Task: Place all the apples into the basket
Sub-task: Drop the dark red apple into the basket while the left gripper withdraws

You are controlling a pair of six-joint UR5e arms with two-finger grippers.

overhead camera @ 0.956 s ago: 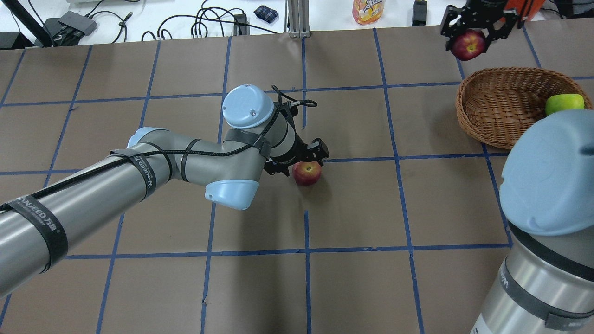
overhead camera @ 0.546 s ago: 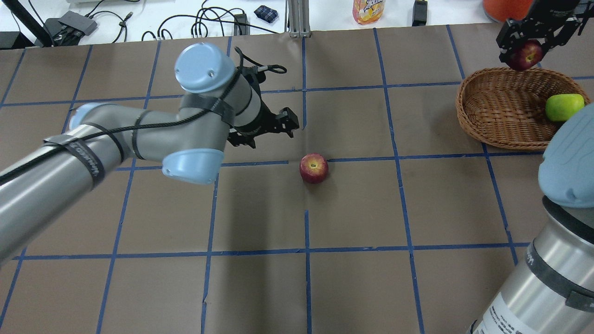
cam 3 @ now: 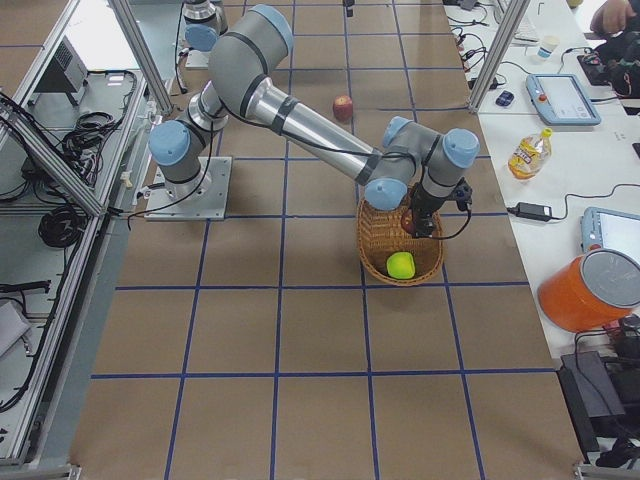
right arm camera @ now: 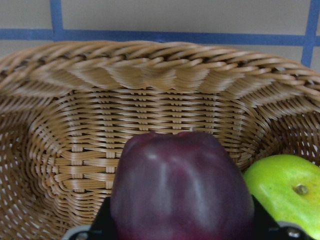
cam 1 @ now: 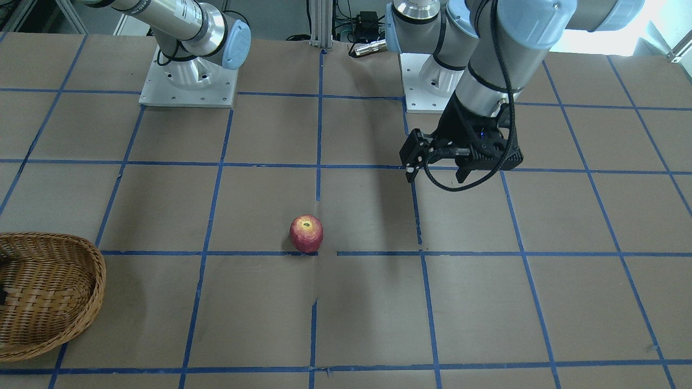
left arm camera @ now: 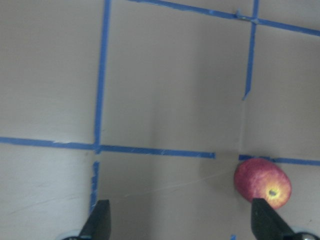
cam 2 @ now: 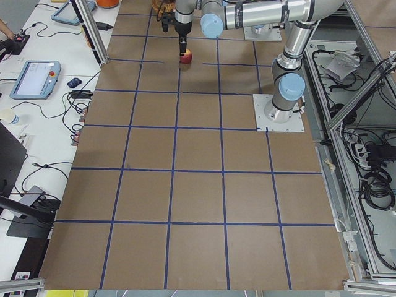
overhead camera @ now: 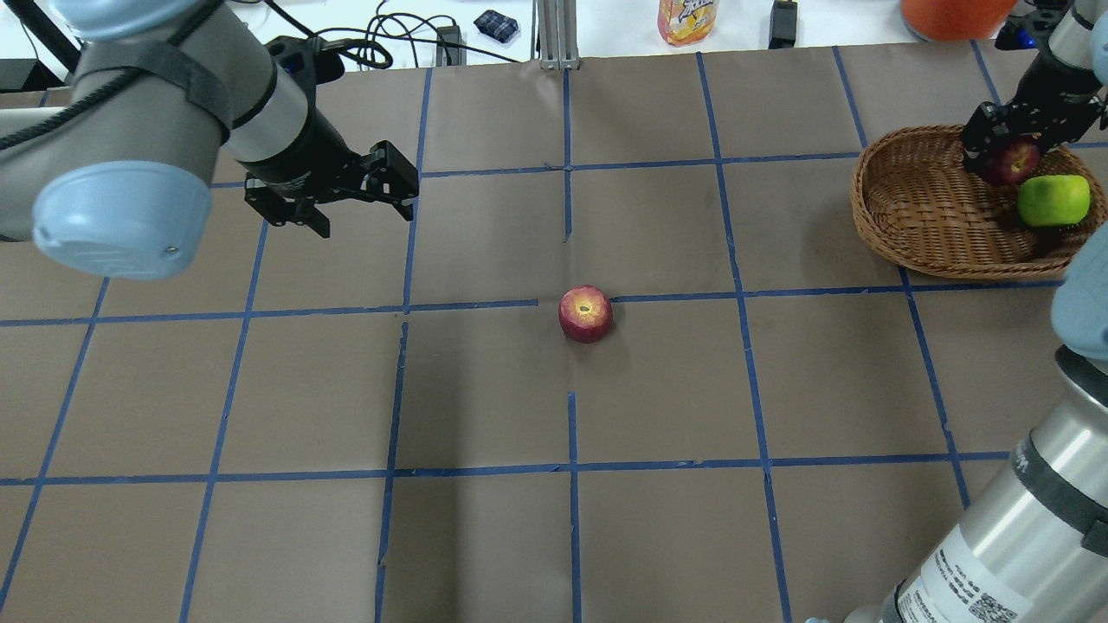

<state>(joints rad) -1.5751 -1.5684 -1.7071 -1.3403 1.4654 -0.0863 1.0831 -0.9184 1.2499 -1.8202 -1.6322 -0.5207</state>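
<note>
The red apple with yellow streaks point(overhead camera: 586, 314) lies on the table's middle, seen too in the front view point(cam 1: 306, 233) and the left wrist view point(left arm camera: 262, 180). My left gripper point(overhead camera: 346, 203) is open and empty, raised well to the apple's left point(cam 1: 438, 174). The wicker basket point(overhead camera: 917, 225) stands at the far right. The yellow-green apple point(overhead camera: 1053, 200) lies inside it. My right gripper point(overhead camera: 1008, 156) is shut on the maroon apple point(right arm camera: 180, 185) and is lowering it into the basket point(right arm camera: 165, 65), beside the green apple point(right arm camera: 285, 192).
My right arm's big lower link point(overhead camera: 1021, 528) fills the near right corner. An orange drink bottle point(overhead camera: 688, 19), cables and an orange container point(overhead camera: 952, 10) lie beyond the table's far edge. Blue tape lines grid the brown table.
My left gripper has drawn away from the red apple to the far left, leaving it on the table. My right gripper has carried the maroon apple down over the basket.
</note>
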